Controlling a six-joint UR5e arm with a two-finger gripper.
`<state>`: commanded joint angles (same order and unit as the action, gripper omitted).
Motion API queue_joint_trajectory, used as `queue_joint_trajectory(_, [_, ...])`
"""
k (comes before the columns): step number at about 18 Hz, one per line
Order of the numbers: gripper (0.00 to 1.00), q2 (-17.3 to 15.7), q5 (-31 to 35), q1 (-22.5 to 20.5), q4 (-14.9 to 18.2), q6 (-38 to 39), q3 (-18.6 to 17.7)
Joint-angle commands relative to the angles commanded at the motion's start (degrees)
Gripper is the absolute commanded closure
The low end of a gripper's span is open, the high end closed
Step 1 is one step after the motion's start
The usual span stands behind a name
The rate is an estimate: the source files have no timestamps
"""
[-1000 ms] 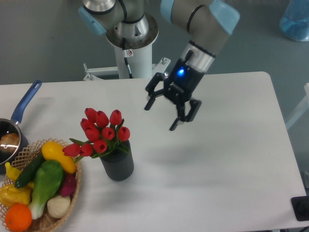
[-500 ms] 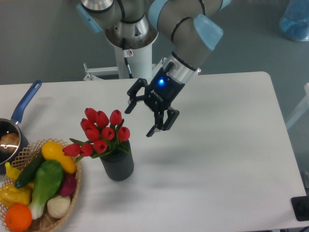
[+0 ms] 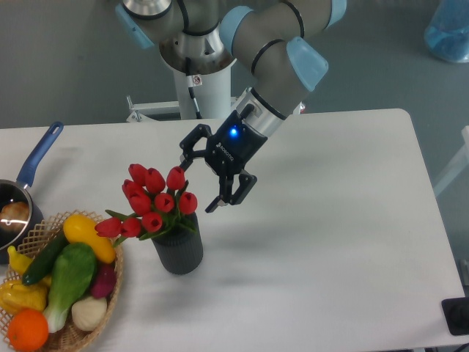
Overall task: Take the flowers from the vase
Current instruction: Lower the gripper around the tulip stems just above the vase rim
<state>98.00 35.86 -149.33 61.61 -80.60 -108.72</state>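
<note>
A: What can't you make out here?

B: The saucepan [image 3: 16, 202] runs off the left edge; only part of its bowl and the blue handle show. The wicker basket [image 3: 110, 293] is cut by the left and bottom edges.

A: And the flowers [image 3: 152, 199]?

B: Their stems are hidden inside the vase [image 3: 178, 249], whose mouth is covered by leaves.

A: The gripper [image 3: 199, 182]?

B: Whether a fingertip touches a bud beside it, I cannot tell.

A: Anything else?

B: A blue container [image 3: 448, 29] top right and a dark object [image 3: 458, 317] bottom right are both clipped by the edge.
</note>
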Motion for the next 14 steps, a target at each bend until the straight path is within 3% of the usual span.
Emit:
queue_joint_trajectory(9, [0.0,1.8,-0.1,0.2,0.1,0.5,0.4])
queue_joint_trajectory(14, [0.0,3.5,-0.7,1.0,-2.3,0.6,1.0])
